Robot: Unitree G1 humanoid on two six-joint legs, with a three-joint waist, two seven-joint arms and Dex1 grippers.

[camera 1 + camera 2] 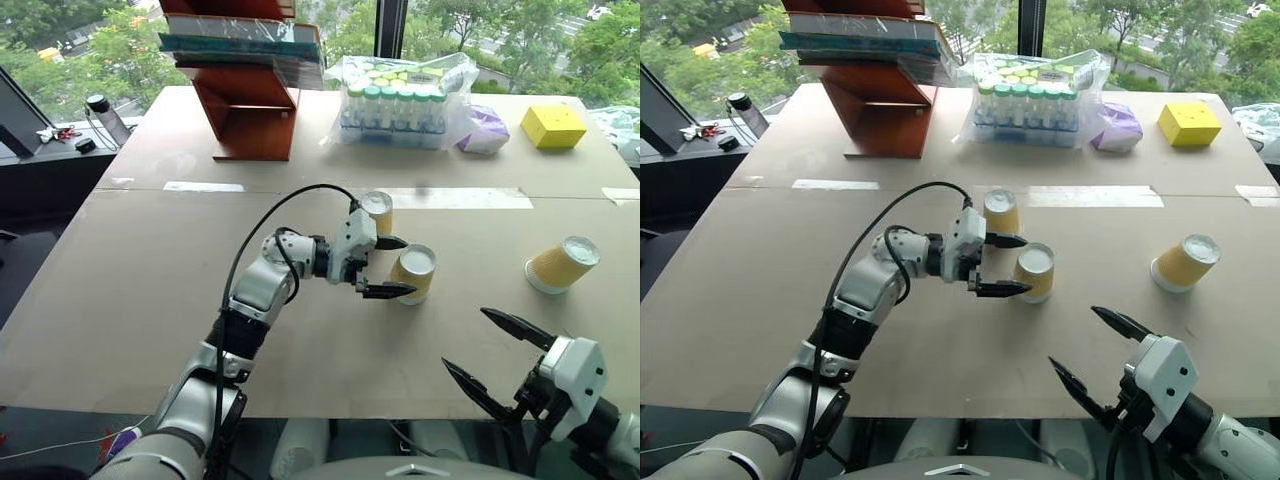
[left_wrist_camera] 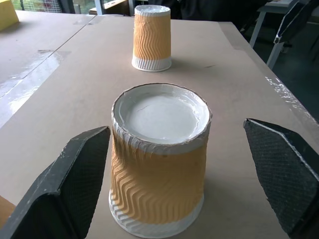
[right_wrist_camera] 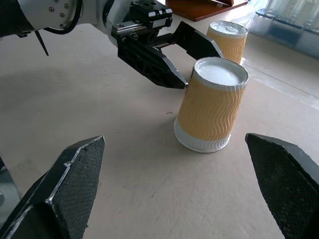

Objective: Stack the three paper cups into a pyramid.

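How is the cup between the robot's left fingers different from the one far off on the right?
The middle cup stands between the open left gripper's fingers, close by another cup. The far right cup stands alone, with no gripper around it. Both are upside down, with ribbed orange sides and white bases.

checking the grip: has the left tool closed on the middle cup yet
No, the left tool stands open, with a clear gap between the right finger and the middle cup in the left wrist view.

Brown cardboard-covered table (image 1: 120, 300), taped seams. Far end: red-brown wooden rack (image 1: 250, 110), bag of green-capped vials (image 1: 400, 100), yellow box (image 1: 553, 126), purple-white pouch (image 1: 486, 130). Big windows (image 1: 70, 40) behind, green trees outside, daylight. Dark ledge on the left.
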